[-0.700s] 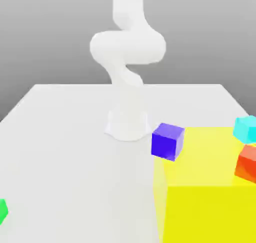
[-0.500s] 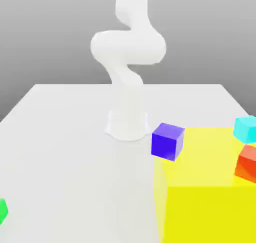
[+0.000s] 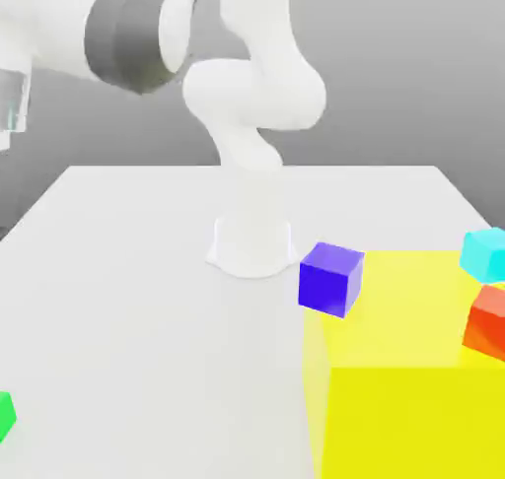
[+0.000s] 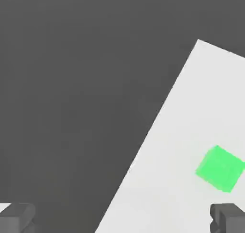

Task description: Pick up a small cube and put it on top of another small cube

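hand (image 4: 122, 217) wide open, empty; matte green small cube (image 4: 220, 168) on smooth white table (image 4: 182, 131).

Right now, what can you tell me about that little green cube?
The green cube is small, bright and matte, with plain faces. It rests flat on the white table, near the edge at the exterior view's left, far from the yellow block. Nothing touches it but the table. The open gripper hangs above, off to one side.
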You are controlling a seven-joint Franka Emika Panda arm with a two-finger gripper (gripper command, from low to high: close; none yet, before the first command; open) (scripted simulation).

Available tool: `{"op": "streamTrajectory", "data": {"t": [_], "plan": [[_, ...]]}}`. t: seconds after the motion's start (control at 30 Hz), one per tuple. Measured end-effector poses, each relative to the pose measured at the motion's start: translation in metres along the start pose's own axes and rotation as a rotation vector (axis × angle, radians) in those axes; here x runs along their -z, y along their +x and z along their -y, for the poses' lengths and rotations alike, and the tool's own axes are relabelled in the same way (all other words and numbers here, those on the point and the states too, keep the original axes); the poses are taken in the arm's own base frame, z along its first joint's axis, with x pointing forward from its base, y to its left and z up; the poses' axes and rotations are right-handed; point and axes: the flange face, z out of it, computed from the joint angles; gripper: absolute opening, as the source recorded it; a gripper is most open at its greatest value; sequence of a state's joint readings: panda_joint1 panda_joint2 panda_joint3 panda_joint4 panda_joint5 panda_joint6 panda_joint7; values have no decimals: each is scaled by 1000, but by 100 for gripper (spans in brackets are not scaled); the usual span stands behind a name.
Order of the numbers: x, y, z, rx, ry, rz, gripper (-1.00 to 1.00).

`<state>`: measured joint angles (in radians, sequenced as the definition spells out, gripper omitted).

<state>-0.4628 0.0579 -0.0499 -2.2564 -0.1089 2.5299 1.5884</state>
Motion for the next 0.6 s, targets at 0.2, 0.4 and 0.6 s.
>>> {"op": "streamTrajectory", "data": {"t": [0.2,0.4,0.6], "plan": [[-107,47,-26,-279,-147,18,0],[-202,71,-58,-444,-225,31,0],[-224,70,-64,-447,-226,31,-100]]}}
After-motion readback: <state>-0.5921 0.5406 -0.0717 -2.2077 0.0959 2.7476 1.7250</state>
